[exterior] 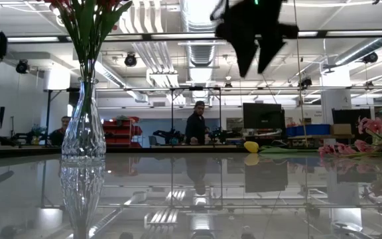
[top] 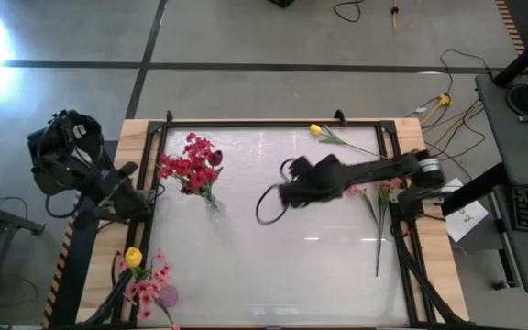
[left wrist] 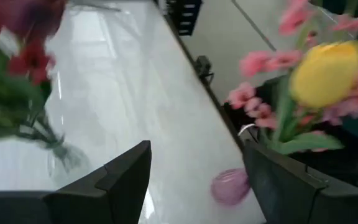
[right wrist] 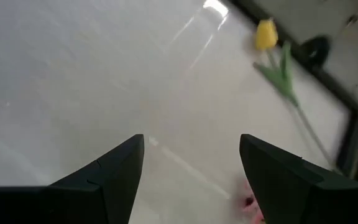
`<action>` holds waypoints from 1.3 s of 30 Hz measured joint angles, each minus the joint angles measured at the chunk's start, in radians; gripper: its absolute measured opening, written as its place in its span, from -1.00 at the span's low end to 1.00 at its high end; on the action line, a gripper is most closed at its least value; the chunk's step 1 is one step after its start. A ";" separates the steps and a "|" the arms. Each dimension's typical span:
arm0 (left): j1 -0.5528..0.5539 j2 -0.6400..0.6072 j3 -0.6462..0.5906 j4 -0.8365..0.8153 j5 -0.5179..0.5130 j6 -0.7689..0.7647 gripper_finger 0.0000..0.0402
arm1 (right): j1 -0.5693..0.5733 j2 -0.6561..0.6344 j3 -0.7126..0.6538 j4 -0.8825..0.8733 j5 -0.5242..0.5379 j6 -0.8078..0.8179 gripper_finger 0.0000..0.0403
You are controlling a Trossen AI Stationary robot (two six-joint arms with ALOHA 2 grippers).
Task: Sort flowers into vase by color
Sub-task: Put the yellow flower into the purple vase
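Flowers (top: 191,165) in clear vase (exterior: 83,143), glossy white table (top: 273,266) (workshop beyond)

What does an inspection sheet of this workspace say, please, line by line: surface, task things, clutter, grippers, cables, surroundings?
Surface: glossy white table top in a dark frame, reflective.
Job's things: red flowers stand in a clear glass vase; pink flowers with a yellow tulip stand in a pink vase at the near left corner; a second yellow tulip and a pink spray lie loose on the right side.
Clutter: nothing seen.
Grippers: right gripper open, empty, above the table's middle; left gripper open, empty, at the left edge.
Cables: loose cables on the floor beyond the far right corner.
Surroundings: two people and monitors behind the table.
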 joint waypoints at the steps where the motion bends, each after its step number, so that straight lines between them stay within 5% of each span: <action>1: 0.000 -0.024 -0.032 0.007 -0.010 -0.013 0.20 | -0.035 -0.032 -0.063 0.054 -0.028 -0.035 0.28; 10: 0.001 -0.156 -0.310 0.214 -0.057 -0.052 0.09 | -0.487 -0.137 -0.472 0.526 -0.263 -0.452 0.26; 20: 0.041 -0.229 -0.372 0.142 -0.149 -0.210 0.07 | -0.916 0.053 -0.448 0.665 -0.374 -0.837 0.08; 24: 0.052 -0.221 -0.396 0.155 -0.158 -0.230 0.07 | -0.976 0.134 -0.398 0.665 -0.489 -0.907 0.07; 29: 0.056 -0.214 -0.475 0.261 -0.159 -0.231 0.07 | -0.984 0.185 -0.333 0.605 -0.504 -0.912 -0.02; 39: 0.098 -0.222 -0.591 0.439 -0.186 -0.200 0.07 | -0.927 0.149 -0.336 0.592 -0.507 -0.905 -0.89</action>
